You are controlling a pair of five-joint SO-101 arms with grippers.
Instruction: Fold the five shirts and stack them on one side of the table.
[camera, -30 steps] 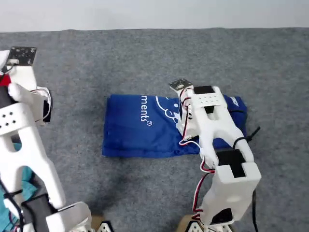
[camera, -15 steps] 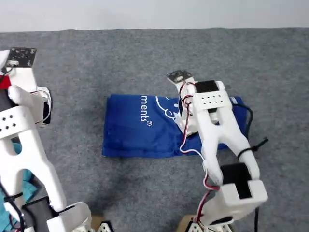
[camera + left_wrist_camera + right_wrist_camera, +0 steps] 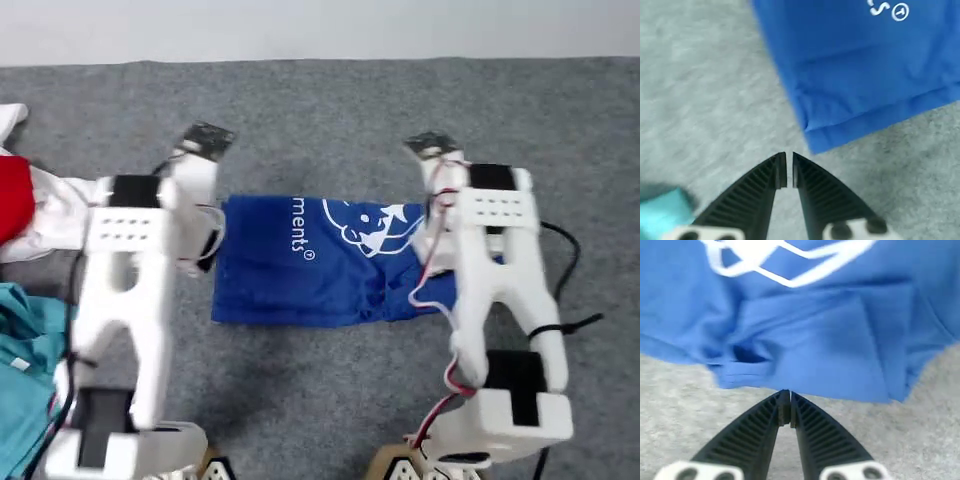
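Note:
A blue shirt (image 3: pixel 310 265) with white print lies folded into a rectangle in the middle of the grey table. My left gripper (image 3: pixel 786 169) is shut on nothing and hovers over bare mat, just off the corner of the blue shirt (image 3: pixel 855 65). My right gripper (image 3: pixel 785 409) is also shut and empty, over the mat beside the rumpled right end of the blue shirt (image 3: pixel 805 325). In the high view, one arm stands at each end of the shirt and covers the shirt's right end.
A red and white garment (image 3: pixel 20 205) lies at the far left edge. A crumpled teal shirt (image 3: pixel 25 370) sits at the front left, and its corner (image 3: pixel 660 210) shows in the left wrist view. Grey mat (image 3: pixel 320 110) stretches behind the shirt.
The left arm has swung in from the far left to the shirt's left edge, uncovering the red and teal clothes. The right arm has shifted from over the shirt to its right end.

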